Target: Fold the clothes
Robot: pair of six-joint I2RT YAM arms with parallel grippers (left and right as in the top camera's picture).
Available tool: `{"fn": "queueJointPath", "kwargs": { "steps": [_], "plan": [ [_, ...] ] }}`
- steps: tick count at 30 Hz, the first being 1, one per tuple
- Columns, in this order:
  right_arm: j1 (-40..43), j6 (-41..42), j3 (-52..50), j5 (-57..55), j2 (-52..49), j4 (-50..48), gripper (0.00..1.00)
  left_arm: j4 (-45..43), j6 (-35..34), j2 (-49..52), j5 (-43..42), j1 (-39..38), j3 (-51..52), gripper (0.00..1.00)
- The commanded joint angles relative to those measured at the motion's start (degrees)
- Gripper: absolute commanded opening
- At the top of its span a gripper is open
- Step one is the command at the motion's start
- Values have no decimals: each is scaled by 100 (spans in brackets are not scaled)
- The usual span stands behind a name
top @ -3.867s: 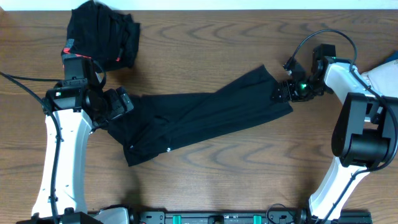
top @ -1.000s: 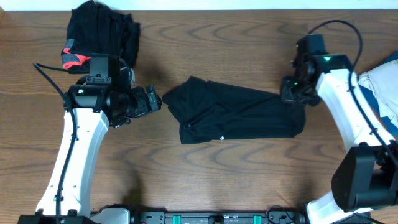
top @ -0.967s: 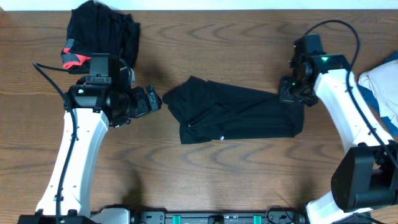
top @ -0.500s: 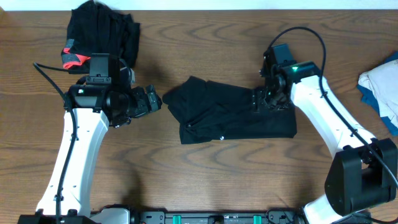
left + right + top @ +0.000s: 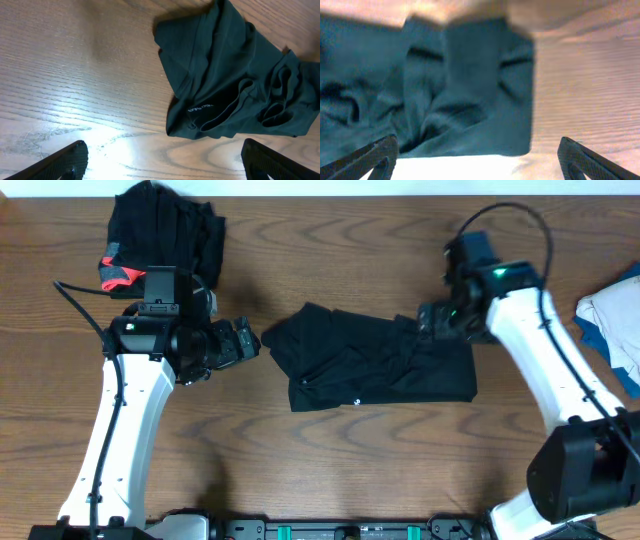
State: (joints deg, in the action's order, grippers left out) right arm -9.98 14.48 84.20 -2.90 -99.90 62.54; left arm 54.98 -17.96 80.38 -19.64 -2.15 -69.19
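The long black garment [image 5: 380, 365] lies on the table [image 5: 340, 250] between the two grippers, doubled into a rough rectangle. Its right part is bunched in ridges directly below the right gripper [image 5: 431, 320], and its left end sits just ahead of the left gripper [image 5: 244, 340], apart from it.

The step in hand looks like tidying this fold before making the next one. To do it well, I judge the rumpled upper layer should be drawn flat first. That means pinching only the top layer at the edge under the right fingers and pulling it outward, away from the left arm, until the ridges ease and the edges meet. The left gripper could press down the end nearest it so the whole piece does not slide on the wood. Cloth this soft will likely drag and wrinkle again if moved fast, so a low, slow pull suits it. The small white logo [image 5: 200, 108], well to the right of the left fingers near the lower edge, gives a check on alignment.

The right arm reaches in from its side with the wrist bent down. Its gripper hangs over the garment's upper right part with the fingers spread wide and nothing between them; whether they touch the cloth I cannot tell. The left arm stretches forward, forearm turned inward, jaws wide and empty. The other garment [image 5: 165, 230], black with red-orange trim, is piled behind the left wrist.
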Motion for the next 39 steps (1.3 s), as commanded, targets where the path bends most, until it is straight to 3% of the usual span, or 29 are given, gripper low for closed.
{"fn": "queueJointPath", "kwargs": {
  "steps": [1, 6, 11, 24, 26, 30, 35, 39],
  "plan": [
    [358, -289, -17, 553, -44, -35, 99, -4, 81, 48, -68, -20, 46, 98],
    [546, -428, -535, 1550, -170, -581, 98, -4, 81, 48, -68, -20, 46, 98],
    [527, -422, -1067, 2205, -251, -1298, 89, -4, 81, 48, -68, -20, 46, 98],
    [507, -120, -1416, 1882, -544, -1810, 79, 15, 81, 48, -68, -20, 46, 98],
    [503, -105, -1416, 1908, -544, -1823, 72, 17, 81, 48, -70, -20, 46, 98],
    [442, 72, -1416, 1906, -544, -1888, 33, 17, 81, 48, -70, -20, 46, 98],
    [284, 240, -1416, 2026, -544, -2129, 3, 17, 81, 48, -68, -20, 46, 98],
    [103, 422, -1416, 2052, -544, -2267, 1, 15, 81, 48, -68, -20, 46, 98]
  ]
}}
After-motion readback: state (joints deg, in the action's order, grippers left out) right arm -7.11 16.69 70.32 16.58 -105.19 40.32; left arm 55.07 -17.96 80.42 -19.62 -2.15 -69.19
